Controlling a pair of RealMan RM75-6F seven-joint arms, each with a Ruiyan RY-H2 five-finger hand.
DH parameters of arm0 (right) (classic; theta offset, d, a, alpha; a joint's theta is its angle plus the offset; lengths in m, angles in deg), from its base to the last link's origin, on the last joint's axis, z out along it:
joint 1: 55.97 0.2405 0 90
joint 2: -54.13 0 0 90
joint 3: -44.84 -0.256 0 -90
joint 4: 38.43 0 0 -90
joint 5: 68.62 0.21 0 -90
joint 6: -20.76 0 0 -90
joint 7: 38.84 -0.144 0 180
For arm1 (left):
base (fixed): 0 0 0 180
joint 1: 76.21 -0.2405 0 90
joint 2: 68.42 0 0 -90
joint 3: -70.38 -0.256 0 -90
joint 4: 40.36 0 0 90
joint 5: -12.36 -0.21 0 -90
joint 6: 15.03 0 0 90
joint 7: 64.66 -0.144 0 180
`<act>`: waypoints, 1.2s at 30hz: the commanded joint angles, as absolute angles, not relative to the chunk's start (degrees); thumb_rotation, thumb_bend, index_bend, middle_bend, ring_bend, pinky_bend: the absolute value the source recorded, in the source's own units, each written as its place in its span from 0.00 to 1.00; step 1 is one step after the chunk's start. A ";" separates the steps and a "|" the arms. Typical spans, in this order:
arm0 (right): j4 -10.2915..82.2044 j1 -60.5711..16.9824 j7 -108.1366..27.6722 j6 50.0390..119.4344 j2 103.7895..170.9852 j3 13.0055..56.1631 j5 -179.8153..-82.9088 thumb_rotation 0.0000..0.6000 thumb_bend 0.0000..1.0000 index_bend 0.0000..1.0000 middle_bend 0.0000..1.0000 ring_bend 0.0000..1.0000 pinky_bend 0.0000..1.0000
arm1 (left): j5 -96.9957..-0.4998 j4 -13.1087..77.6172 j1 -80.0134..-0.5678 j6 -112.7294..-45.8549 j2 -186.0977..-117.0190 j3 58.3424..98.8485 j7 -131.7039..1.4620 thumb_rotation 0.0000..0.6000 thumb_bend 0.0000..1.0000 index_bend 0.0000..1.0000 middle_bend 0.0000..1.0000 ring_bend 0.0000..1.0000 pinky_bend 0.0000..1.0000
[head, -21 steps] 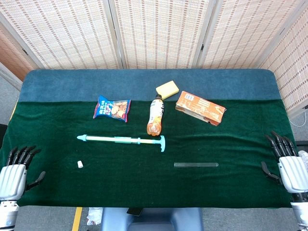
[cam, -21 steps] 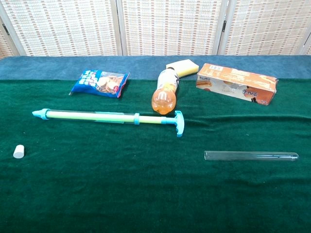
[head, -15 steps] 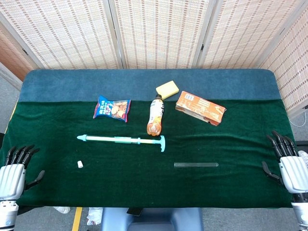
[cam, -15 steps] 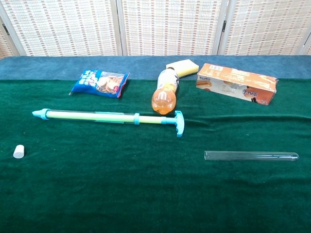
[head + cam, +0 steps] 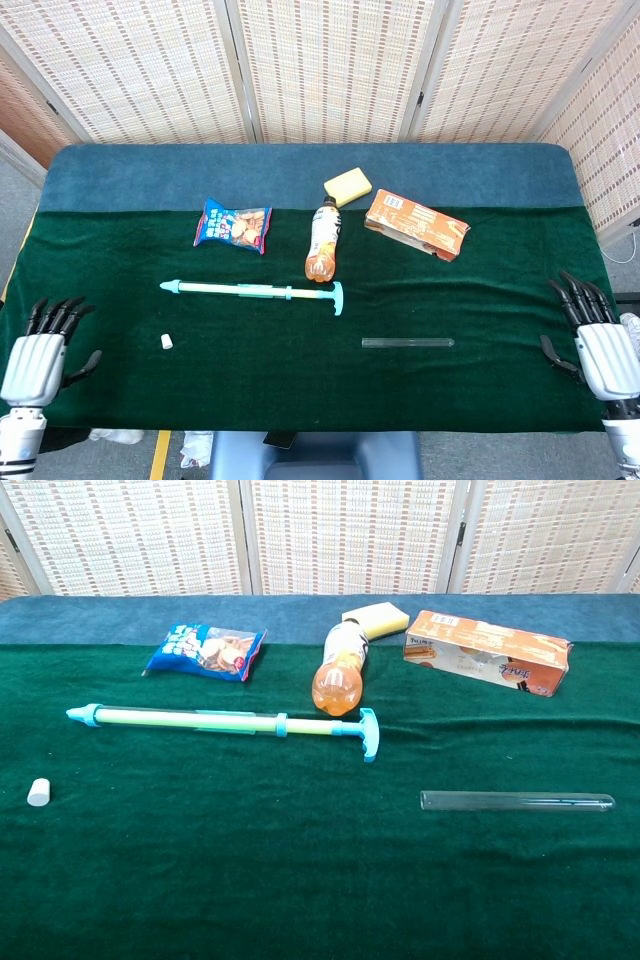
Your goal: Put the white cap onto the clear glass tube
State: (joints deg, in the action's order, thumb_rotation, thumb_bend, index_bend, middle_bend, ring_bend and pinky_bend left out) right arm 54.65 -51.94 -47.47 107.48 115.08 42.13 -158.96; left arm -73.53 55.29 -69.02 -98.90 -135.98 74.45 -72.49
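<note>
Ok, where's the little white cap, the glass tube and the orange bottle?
white cap [image 5: 38,792], chest view, middle of its side.
glass tube [image 5: 516,802], chest view, mid-length.
orange bottle [image 5: 321,250], head view, its body.

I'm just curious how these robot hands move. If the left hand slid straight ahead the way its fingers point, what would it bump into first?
Probably nothing: the left hand points up along the green cloth's left edge. The small white cap lies off to its right, outside that line, though depth is hard to judge.

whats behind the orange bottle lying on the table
Just past the cap end of the orange bottle lies a yellow sponge, on the blue strip of the table cover. In the chest view the bottle hides the sponge's near left corner.
</note>
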 commanded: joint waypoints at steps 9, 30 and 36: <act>54.04 -51.71 -48.06 107.07 115.21 42.15 -158.72 1.00 0.49 0.03 0.03 0.02 0.00 | -72.90 50.14 -61.69 -88.29 -139.14 74.99 -72.18 1.00 0.31 0.15 0.18 0.14 0.00; 53.04 -51.56 -48.79 106.79 115.75 42.22 -158.41 1.00 0.49 0.03 0.03 0.02 0.00 | -68.70 42.79 -56.90 -81.07 -147.76 73.79 -77.03 1.00 0.27 0.00 0.00 0.00 0.00; 52.63 -51.61 -49.26 106.64 115.88 42.30 -158.18 1.00 0.49 0.03 0.03 0.02 0.00 | -67.81 41.51 -55.96 -80.17 -149.91 73.84 -77.65 1.00 0.27 0.00 0.00 0.00 0.00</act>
